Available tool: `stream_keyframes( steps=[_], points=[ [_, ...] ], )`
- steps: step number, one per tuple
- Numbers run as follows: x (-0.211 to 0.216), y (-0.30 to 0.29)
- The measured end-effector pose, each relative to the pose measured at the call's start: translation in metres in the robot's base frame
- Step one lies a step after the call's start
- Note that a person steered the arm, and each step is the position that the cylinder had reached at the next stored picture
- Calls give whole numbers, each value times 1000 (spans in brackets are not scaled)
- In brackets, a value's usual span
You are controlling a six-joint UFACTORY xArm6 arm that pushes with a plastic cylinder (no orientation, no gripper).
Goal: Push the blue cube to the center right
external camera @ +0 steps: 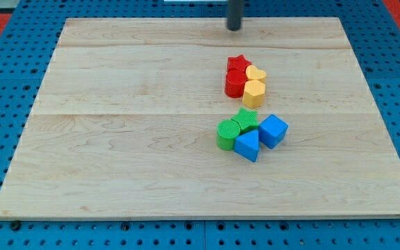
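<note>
1. The pale wooden board surface (117, 139) lies bare across the view's left; every block sits right of centre, so a badly aimed push has room to scatter them leftward.
2. A green ribbed cylinder block (226, 135) and a green star-shaped block (245, 119) crowd the lower cluster. A blue triangular block (247, 145) sits just below them, touching or nearly touching the blue cube (273, 130).
3. The blue cube, the task's block, rests at the right edge of this lower cluster, a little right of the board's centre, with open wood between it and the right edge.
4. Risk, as judged: a push begun from the cube's left must come through its neighbours, likely dragging the blue triangle or the green star along with it.
5. Above, a red star-shaped block (237, 64), a red cylinder block (235, 83), a yellow heart-shaped block (256, 73) and a yellow hexagonal block (253, 92) stand between my tip (235, 28) and the cube; a straight descent would likely strike them.
6. My tip hovers near the view's top edge, well apart from all blocks. The rod carries no fingers, so it grips nothing.
</note>
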State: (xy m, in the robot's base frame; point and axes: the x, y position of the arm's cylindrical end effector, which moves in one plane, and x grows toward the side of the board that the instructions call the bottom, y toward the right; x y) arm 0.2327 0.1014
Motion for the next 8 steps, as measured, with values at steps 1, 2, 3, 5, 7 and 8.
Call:
stream_keyframes(
  steps=[1, 2, 3, 5, 7, 8],
  points=[
    [41, 71],
    [112, 109],
    [197, 102],
    [291, 14],
    [232, -40],
    [240, 23]
  ],
)
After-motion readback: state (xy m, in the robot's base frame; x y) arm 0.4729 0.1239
